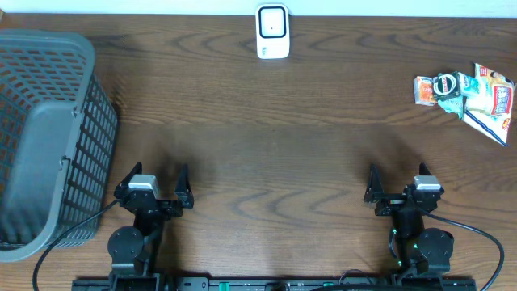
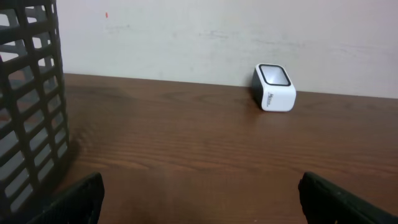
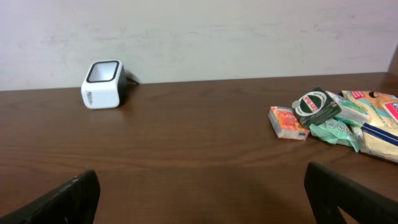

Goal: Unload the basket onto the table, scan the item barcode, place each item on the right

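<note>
We list: dark wood table (image 1: 266,162), pale wall (image 2: 217,31); scanner (image 1: 273,32) at 12 o'clock; snack packets (image 1: 468,93) at 2; basket (image 1: 48,137) at 9; left gripper (image 1: 159,173) and right gripper (image 1: 398,171) spread, empty.

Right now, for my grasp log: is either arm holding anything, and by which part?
Nothing is held. The left gripper and right gripper stand open and empty; the pile of colourful plastic snack packets lies untouched.

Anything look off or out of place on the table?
Nothing spilled or damaged. Only untidy bit: the packets lie in an overlapping heap at far right. The scanner and basket stand upright.
</note>
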Robot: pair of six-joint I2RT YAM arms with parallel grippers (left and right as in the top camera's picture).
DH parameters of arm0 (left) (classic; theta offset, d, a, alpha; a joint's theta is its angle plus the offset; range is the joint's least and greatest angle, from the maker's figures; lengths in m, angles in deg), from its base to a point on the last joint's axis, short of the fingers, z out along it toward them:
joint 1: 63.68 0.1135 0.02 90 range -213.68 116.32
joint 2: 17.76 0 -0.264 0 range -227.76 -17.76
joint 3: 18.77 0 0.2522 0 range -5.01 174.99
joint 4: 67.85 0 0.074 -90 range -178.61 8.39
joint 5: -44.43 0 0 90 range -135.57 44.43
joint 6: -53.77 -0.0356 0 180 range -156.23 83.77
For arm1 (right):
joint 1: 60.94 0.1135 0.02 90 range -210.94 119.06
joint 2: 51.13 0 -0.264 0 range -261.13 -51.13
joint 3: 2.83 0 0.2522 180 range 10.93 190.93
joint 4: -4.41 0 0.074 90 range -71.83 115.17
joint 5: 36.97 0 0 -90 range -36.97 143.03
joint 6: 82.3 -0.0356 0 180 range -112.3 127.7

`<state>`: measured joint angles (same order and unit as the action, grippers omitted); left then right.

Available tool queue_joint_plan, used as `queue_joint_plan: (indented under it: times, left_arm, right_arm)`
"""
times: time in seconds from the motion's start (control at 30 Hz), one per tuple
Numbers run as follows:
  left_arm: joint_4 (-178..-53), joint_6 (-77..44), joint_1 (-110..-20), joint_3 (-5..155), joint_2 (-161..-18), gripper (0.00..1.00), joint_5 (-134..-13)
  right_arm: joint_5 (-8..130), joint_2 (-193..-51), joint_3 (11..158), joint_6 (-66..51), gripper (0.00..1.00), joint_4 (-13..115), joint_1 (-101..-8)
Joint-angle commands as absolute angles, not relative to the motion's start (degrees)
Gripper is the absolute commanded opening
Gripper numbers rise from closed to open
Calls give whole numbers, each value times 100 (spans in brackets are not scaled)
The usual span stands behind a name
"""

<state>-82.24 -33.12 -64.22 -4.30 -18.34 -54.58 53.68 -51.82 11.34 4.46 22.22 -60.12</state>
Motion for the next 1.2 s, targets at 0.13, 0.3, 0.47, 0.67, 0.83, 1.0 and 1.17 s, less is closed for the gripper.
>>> queue_joint_plan:
  times: [0.13, 0.3, 0.47, 0.67, 0.83, 1.0, 1.17]
  left_arm:
    - [-8503, -3810, -6398, -478, -1784, 98, -5760]
    - [-8506, -3950, -6398, -478, -1784, 98, -5721]
    - [-8525, -4051, -6402, -478, -1784, 98, -5535]
    - [-8534, -4042, -6402, -478, -1784, 98, -5424]
    - [-8545, -3937, -6402, -478, -1784, 98, -5314]
    - [-8562, -3760, -6402, -478, -1784, 98, -5194]
    - [-8567, -3745, -6402, -478, -1784, 98, -5144]
  right_arm:
    - [5357, -5145, 1123, 437, 99, 2249, -6050]
    - [5357, -5145, 1123, 437, 99, 2249, -6050]
    - [5357, -5145, 1123, 435, 99, 2249, -6050]
    - [5357, -5145, 1123, 435, 99, 2249, -6050]
    - [5357, -5145, 1123, 437, 99, 2249, -6050]
    - [5357, -5145, 1123, 435, 99, 2249, -6050]
    - [5357, -5145, 1123, 435, 99, 2249, -6050]
